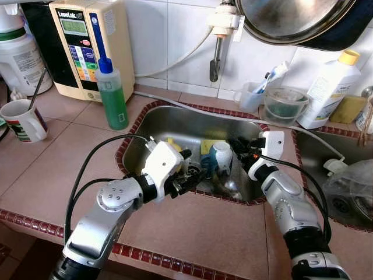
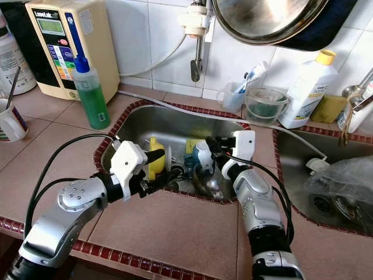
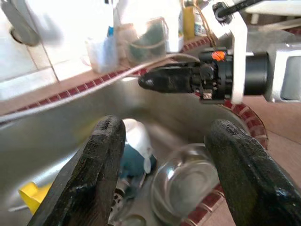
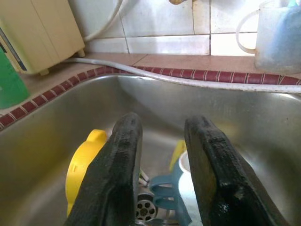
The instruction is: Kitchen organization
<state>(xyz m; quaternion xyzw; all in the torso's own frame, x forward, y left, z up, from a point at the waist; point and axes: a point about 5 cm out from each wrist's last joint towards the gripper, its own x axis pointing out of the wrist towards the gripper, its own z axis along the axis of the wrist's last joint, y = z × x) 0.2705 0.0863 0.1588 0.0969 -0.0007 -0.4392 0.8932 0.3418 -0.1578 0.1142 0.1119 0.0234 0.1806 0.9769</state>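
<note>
- Your left gripper (image 1: 185, 172) hangs over the sink's (image 1: 175, 119) near rim, fingers spread, holding nothing.
- Just ahead of it: yellow cup (image 2: 155, 157) on the sink floor, blue-and-white mug (image 1: 220, 156) beyond, metal bowl (image 3: 186, 181) beside.
- Your right gripper (image 1: 240, 146) sits above the mug, fingers parted, empty.
</note>
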